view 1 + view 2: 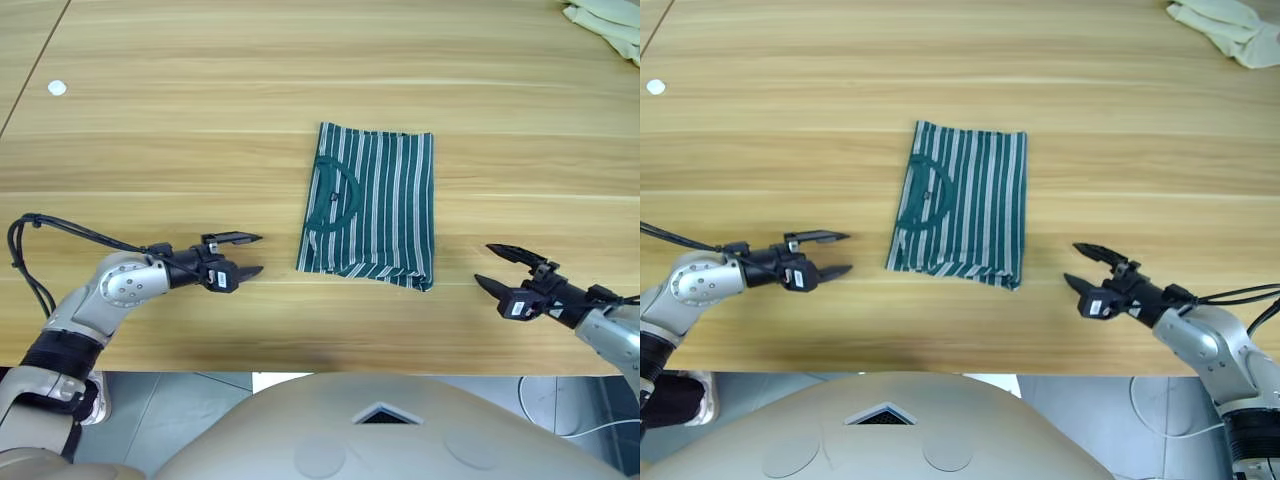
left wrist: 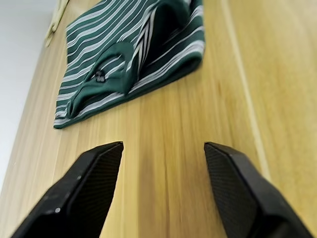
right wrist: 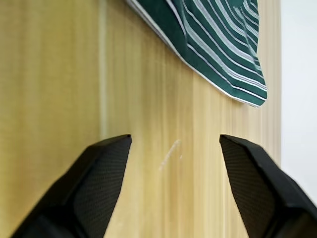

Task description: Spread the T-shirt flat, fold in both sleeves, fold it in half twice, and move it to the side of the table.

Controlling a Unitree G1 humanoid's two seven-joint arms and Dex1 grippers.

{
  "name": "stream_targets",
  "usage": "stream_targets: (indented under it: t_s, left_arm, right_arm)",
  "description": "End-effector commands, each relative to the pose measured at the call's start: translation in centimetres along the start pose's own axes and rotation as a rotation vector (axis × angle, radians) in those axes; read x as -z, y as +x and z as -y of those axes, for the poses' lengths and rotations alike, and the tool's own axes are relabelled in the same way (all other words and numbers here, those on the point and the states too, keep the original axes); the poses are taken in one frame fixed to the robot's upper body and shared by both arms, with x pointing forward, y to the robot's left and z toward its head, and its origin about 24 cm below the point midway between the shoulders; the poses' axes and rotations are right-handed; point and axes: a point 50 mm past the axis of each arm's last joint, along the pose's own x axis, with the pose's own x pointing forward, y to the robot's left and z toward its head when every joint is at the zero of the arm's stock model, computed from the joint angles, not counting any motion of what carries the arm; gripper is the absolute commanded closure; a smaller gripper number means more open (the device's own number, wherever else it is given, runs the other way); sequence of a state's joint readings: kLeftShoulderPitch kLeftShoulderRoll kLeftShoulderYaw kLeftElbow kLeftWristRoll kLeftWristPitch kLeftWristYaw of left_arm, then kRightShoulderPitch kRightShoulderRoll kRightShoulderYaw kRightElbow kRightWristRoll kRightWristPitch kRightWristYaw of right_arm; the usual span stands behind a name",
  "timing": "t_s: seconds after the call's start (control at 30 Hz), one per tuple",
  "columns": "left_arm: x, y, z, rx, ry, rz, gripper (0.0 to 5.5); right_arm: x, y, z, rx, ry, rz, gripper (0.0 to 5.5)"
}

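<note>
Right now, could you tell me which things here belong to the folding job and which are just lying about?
Job: green striped T-shirt, folded, centre of the table; left gripper and right gripper, both open, either side of it.
Lying about: pale cloth at the far right corner; small white spot far left.

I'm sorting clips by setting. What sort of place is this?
Probably a lab or test room set up for robot laundry folding rather than a home. A long wooden table carries a folded striped T-shirt and a pale cloth at its far corner, and a loose cable lies on the floor by the table.
</note>
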State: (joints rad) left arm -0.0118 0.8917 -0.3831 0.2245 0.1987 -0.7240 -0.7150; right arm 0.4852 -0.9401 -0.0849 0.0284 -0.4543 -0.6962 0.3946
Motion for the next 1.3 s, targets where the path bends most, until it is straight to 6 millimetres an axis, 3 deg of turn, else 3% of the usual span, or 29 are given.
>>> stream_targets:
  t_s: [0.03, 0.27, 0.63, 0.9, 1.3]
  left_arm:
    - [-0.5, 3.9, 2.2, 0.227, 0.017, 0.056, 2.44]
    - [-0.9, 6.9, 1.6, 0.271, 0.090, 0.142, 2.44]
    - [-0.7, 7.0, 2.4, 0.305, 0.096, 0.164, 2.44]
    - [-0.6, 7.3, 3.0, 0.334, 0.077, 0.174, 3.94]
    - [0.0, 7.6, 3.5, 0.305, 0.042, 0.170, 5.34]
  right_arm:
    - [-2.1, 1.3, -1.4, -0.115, -0.010, 0.100, 2.18]
    - [-3.2, 2.9, -2.0, -0.163, -0.021, 0.174, 2.18]
    - [-3.6, 4.4, -1.7, -0.192, -0.045, 0.251, 2.18]
    - [-4.1, 5.5, -1.6, -0.212, -0.062, 0.300, 2.18]
    - [-3.1, 6.1, -1.1, -0.160, -0.036, 0.257, 4.41]
